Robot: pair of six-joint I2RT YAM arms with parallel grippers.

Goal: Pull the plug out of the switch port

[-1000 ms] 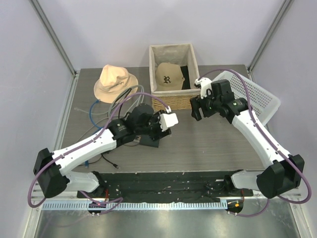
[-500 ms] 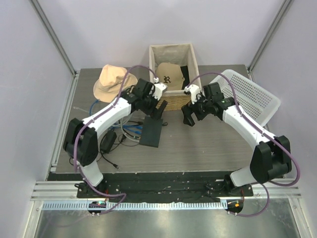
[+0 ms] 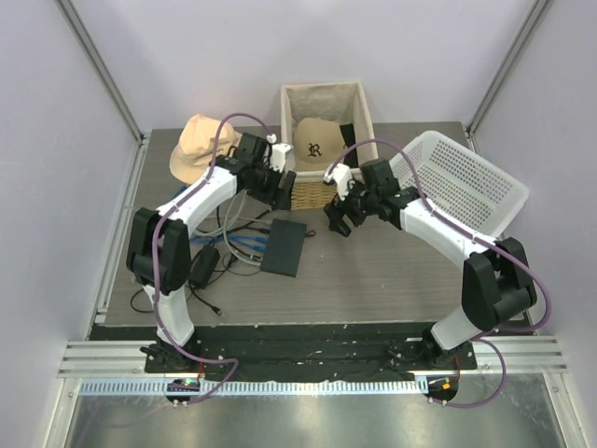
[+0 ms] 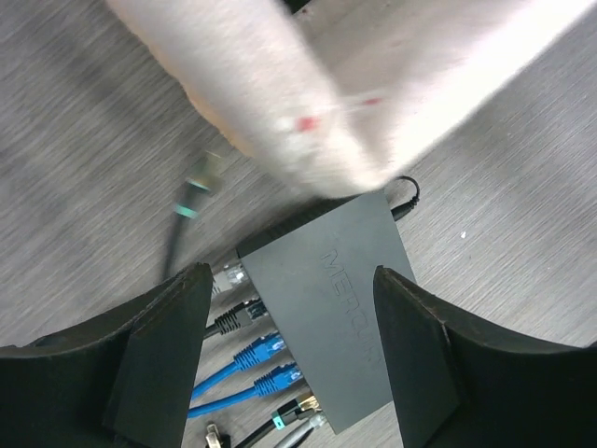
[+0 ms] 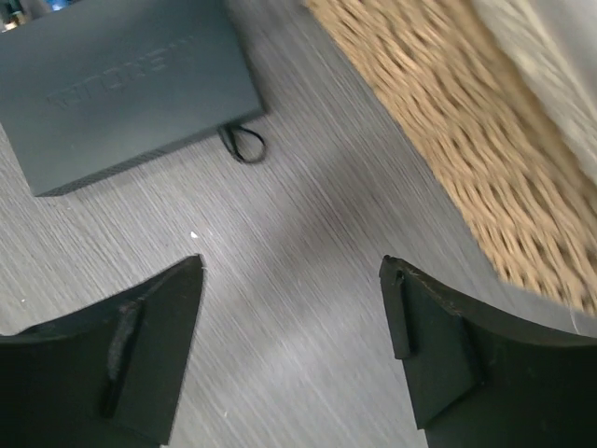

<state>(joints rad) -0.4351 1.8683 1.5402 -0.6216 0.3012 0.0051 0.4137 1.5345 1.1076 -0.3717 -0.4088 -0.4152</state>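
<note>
The switch [image 3: 284,247] is a flat dark-grey box lying on the table; it also shows in the left wrist view [image 4: 326,303] and the right wrist view [image 5: 121,79]. Several plugs sit in its left edge: two blue ones [image 4: 261,359], a black one [image 4: 233,317] and others. My left gripper [image 3: 278,187] is open, above and behind the switch, next to the wicker basket. In its wrist view the gripper [image 4: 294,280] frames the switch's port edge. My right gripper [image 3: 338,217] is open and empty, to the right of the switch.
A wicker basket [image 3: 359,126] with a cap stands at the back centre. A tan bucket hat [image 3: 201,145] lies back left. A white perforated basket [image 3: 457,177] leans at the right. Loose cables [image 3: 229,243] and a black adapter brick [image 3: 203,266] lie left of the switch.
My left arm has swung from over the switch back toward the basket. My right gripper has moved left and down toward the switch. The switch now lies uncovered.
</note>
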